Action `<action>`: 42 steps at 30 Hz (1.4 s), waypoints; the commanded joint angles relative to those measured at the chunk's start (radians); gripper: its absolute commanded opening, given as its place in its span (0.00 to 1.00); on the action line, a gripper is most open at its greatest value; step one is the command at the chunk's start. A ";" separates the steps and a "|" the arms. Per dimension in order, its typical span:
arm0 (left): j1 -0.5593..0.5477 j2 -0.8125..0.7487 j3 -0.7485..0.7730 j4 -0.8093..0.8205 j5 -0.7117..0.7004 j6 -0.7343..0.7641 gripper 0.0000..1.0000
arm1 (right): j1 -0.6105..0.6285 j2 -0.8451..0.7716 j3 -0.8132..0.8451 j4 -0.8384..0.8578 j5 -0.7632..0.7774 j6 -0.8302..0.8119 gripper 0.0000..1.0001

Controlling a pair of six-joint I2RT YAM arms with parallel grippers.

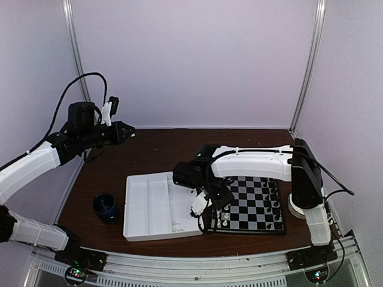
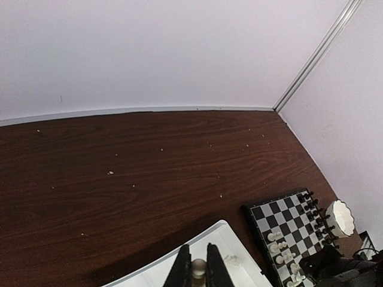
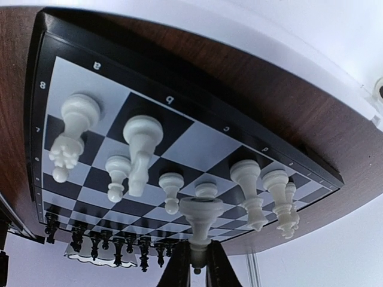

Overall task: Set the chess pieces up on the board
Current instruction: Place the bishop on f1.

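The counter [image 2: 149, 179] read to me as dark wood or wood-look laminate, its grain plain under a low sheen. The white chess pieces [image 3: 141, 146] looked like smooth moulded plastic, softly glossy. The black chess pieces [image 3: 118, 246] were too small for me to judge beyond a slight shine. The board [image 3: 197, 140] was smooth and semi-glossy. The tray [image 1: 149, 209] seemed matt white plastic, the arm shells [image 1: 254, 162] smooth white plastic. The corner posts [image 1: 308, 66] and front rail [image 1: 209, 264] looked like dull metal, the walls [image 1: 191, 60] matt.

Dark wooden table [image 1: 161, 149] carries a white tray [image 1: 149, 206]; the board [image 1: 254, 204] just beside it; a blue cup [image 1: 106, 206].
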 commanded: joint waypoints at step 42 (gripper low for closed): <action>0.020 0.001 -0.004 0.057 0.061 -0.023 0.00 | 0.015 0.100 0.056 -0.022 0.011 0.050 0.13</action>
